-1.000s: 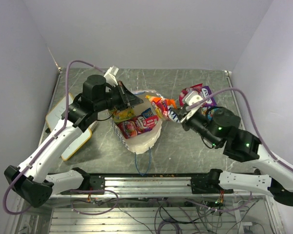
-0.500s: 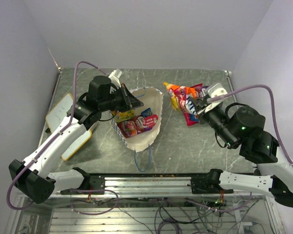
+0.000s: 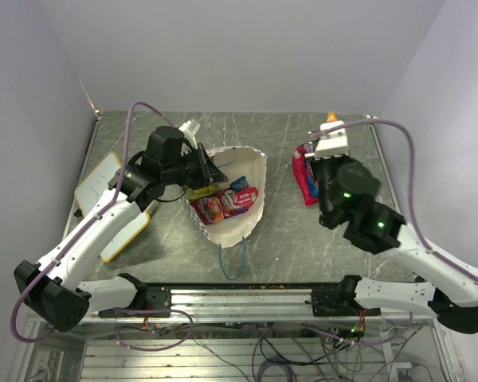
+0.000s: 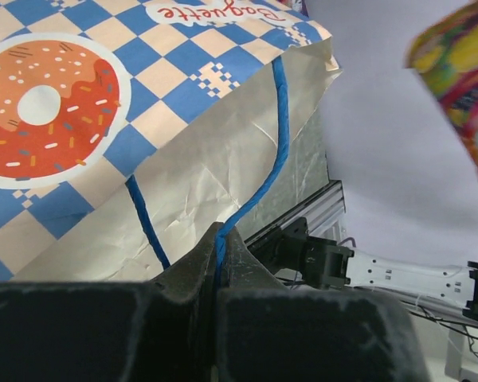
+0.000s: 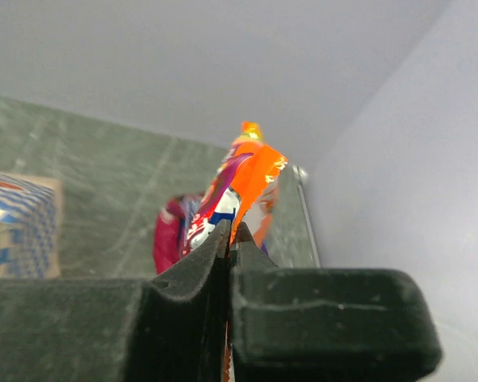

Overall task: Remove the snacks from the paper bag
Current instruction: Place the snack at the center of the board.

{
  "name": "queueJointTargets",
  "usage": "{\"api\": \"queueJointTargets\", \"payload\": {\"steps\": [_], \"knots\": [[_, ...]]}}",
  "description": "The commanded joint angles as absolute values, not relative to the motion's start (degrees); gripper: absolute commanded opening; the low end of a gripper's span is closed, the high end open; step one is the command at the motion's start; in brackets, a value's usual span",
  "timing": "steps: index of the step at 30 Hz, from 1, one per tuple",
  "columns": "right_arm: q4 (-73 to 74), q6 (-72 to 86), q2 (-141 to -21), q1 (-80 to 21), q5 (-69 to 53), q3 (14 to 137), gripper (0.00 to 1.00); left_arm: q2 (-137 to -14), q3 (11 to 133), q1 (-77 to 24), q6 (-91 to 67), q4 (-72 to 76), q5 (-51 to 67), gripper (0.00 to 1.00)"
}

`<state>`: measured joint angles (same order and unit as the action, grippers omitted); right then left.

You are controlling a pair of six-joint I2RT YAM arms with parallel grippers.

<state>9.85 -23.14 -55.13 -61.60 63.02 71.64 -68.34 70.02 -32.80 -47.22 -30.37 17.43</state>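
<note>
The paper bag (image 3: pixel 236 231) stays lying open in the middle, its blue cord handle (image 4: pixel 280 135) pinched in the left gripper (image 4: pixel 221 239). The right gripper (image 5: pixel 229 235), clamped on an orange snack packet (image 5: pixel 251 171), has swung from beside the bag to the far right corner. Red packets (image 3: pixel 221 205) remain inside the bag.

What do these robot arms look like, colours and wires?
The left arm and right arm have white links and chunky black joints, each trailed by a purple cable. Green lights glow on the right one. The left end effector and right end effector have dark wedge-shaped fingers.
</note>
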Motion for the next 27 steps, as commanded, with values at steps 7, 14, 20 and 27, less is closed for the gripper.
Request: {"api": "queueJointTargets", "payload": {"steps": [7,14,20,27], "knots": [[25.32,4.69,-70.08,-34.03,51.67,76.06,0.0,-71.65,81.62,-33.0,-38.6,-38.58,15.26,0.07],[41.26,11.41,-80.73,-19.59,51.34,82.97,0.0,-70.47,79.67,-32.99,-40.3,-35.8,16.49,0.07],[49.9,18.78,-76.52,-10.9,46.46,76.81,0.0,-69.8,78.8,-33.04,-41.2,-35.69,16.64,0.07],[57.92,38.87,-70.01,-8.24,31.32,67.3,0.0,-70.03,79.01,-33.03,-41.24,-34.72,16.43,0.07]]}}
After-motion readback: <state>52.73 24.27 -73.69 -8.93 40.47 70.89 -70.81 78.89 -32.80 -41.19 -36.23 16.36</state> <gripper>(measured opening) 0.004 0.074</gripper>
